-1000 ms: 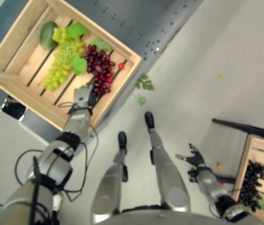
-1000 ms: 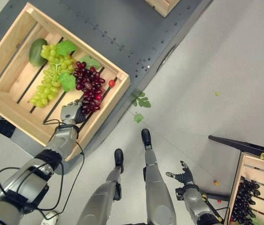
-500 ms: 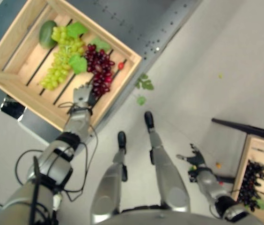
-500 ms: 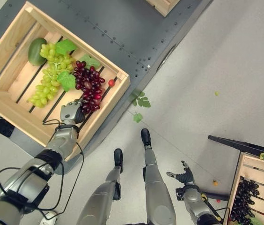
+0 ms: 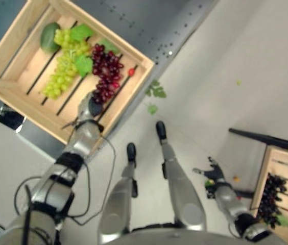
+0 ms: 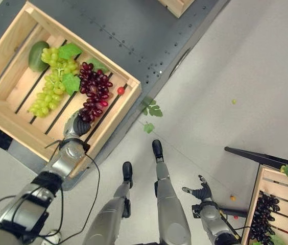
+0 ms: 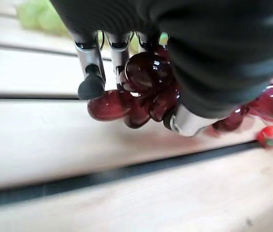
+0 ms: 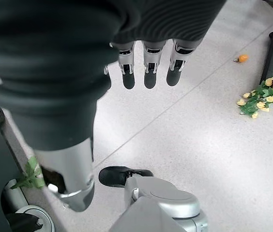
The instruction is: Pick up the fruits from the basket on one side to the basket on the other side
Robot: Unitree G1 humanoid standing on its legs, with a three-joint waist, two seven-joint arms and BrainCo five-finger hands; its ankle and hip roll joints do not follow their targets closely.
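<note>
Left hand (image 6: 76, 125) is inside the wooden crate (image 6: 11, 35) on the dark worktop (image 6: 134, 30), at the near end of the red grape bunch (image 6: 94, 91). Its fingers (image 7: 90, 72) and thumb are curled round the lowest grapes of that bunch. Green grape bunch (image 6: 49, 84) and a green mango (image 6: 38, 55) lie beside it; a small red fruit (image 6: 120, 90) sits near the crate wall. Right hand (image 6: 199, 193) hangs over the floor, fingers straight and spread, holding nothing, near a second crate (image 6: 282, 204) containing dark grapes (image 6: 263, 217).
</note>
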